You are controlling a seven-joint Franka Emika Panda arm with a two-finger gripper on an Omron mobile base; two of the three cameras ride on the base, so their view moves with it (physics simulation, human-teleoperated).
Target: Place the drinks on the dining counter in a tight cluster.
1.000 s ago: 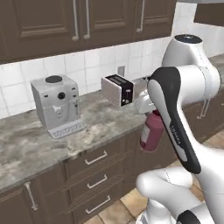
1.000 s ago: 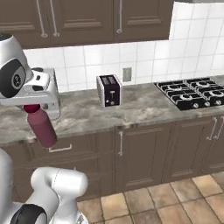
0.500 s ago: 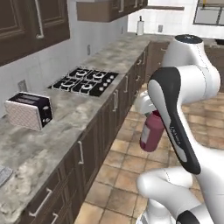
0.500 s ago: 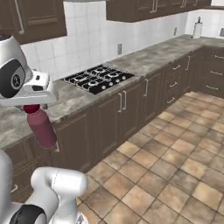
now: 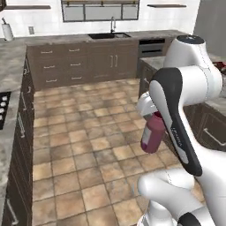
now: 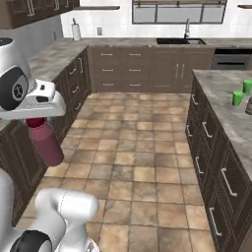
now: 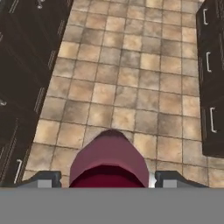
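The fingers (image 7: 107, 179) are pinching the maroon bottle (image 5: 152, 133) near its cap, one tip on each side of it, spread only as far as the bottle's neck is wide. In the hand view the two dark fingertips (image 7: 43, 179) flank the bottle's rounded shoulder (image 7: 109, 159), and the bottle hangs straight down from them over the tiled floor (image 7: 131, 74).

From the right base view the bottle (image 6: 47, 142) hangs below the white hand, tilted slightly, in the air above the floor at the left side, near the dark drawers of the left desk (image 6: 54, 56). From the left base view it sits partly behind the arm's dark-and-white forearm, body showing, cap hidden.

The dining desk (image 6: 229, 110), a marbled slab over dark drawers with silver handles, runs along the right. Two green cups (image 6: 238, 98) stand on it toward the far end, well apart from the held bottle. A sink with a faucet (image 6: 187, 29) lies along the far wall.
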